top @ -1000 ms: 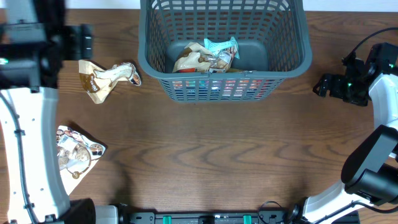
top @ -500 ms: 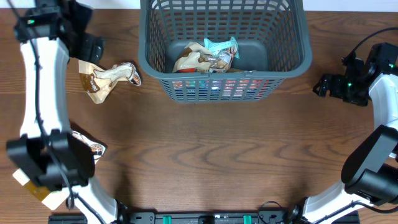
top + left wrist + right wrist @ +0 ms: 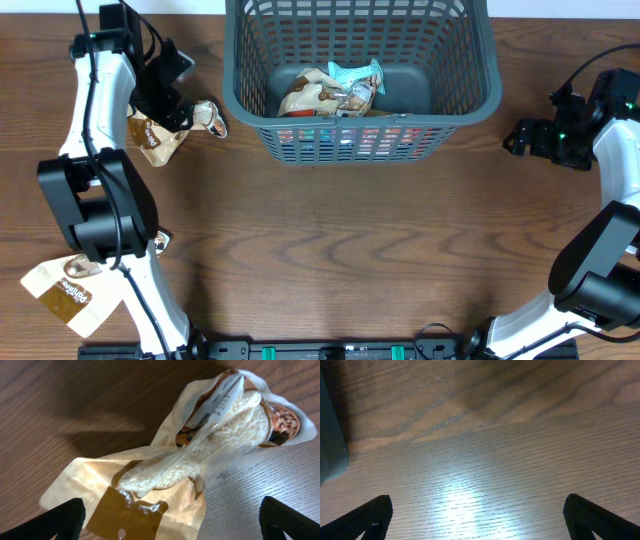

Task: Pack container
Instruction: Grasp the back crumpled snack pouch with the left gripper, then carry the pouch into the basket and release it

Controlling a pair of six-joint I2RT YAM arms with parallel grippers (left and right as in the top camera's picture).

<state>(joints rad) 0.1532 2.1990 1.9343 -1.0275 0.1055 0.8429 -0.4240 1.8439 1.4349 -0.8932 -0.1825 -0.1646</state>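
We are counting one basket (image 3: 300,145), holding at least two packets: a tan packet (image 3: 312,97) and a pale blue packet (image 3: 358,73). On the table (image 3: 350,250) we are counting two more: a rice pouch (image 3: 152,145) and a brown pouch (image 3: 72,292).

L arm (image 3: 103,95), R arm (image 3: 620,150): white links, black joints + cables, green LEDs.

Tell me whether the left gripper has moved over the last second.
Yes. In the overhead view the left gripper has swung toward the container and now hangs open over the rice pouch beside it.
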